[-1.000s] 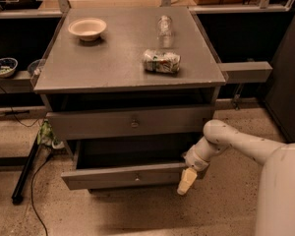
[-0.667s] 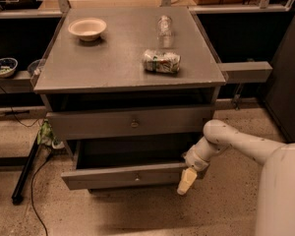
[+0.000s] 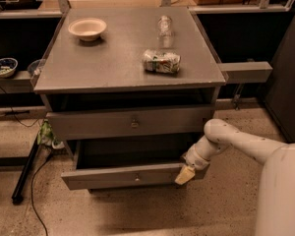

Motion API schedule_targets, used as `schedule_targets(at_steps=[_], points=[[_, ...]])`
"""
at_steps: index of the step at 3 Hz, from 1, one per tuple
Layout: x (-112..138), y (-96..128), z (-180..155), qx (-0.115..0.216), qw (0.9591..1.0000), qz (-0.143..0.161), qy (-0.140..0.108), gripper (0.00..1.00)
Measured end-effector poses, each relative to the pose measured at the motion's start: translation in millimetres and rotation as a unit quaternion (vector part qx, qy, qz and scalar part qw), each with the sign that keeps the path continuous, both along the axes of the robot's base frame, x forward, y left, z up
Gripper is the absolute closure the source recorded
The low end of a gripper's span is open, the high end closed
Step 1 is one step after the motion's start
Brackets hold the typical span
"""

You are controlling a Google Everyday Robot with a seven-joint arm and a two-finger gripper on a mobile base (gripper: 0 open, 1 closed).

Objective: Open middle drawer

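Observation:
The grey wooden cabinet [image 3: 128,77] fills the middle of the camera view. Its middle drawer [image 3: 123,177] stands pulled out toward me, showing a dark interior [image 3: 132,151] and a small round knob [image 3: 136,178] on its flat front. The uppermost drawer [image 3: 132,122] above it sticks out only slightly. My gripper [image 3: 185,175] is at the right end of the middle drawer's front, touching or very close to its corner, with the white arm [image 3: 236,141] reaching in from the right. The lowest drawer is hidden under the middle one.
On the cabinet top lie a white bowl [image 3: 87,28], a clear plastic bottle [image 3: 164,26] and a crushed can [image 3: 161,62]. A dark pole and cables [image 3: 27,168] lie on the floor at the left. Shelves with bowls [image 3: 4,67] stand at the left.

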State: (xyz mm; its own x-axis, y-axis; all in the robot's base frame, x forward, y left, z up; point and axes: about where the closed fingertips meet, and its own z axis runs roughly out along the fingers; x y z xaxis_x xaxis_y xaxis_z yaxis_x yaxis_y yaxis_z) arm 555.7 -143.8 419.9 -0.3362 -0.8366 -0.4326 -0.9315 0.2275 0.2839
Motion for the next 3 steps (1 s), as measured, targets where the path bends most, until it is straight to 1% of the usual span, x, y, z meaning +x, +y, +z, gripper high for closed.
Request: schedule_targets(at_steps=[2, 3], points=[[0.0, 0.0, 0.0, 0.0, 1.0, 0.0, 0.0, 0.94], [0.3, -0.1, 0.3, 0.0, 1.0, 0.0, 0.0, 1.0]])
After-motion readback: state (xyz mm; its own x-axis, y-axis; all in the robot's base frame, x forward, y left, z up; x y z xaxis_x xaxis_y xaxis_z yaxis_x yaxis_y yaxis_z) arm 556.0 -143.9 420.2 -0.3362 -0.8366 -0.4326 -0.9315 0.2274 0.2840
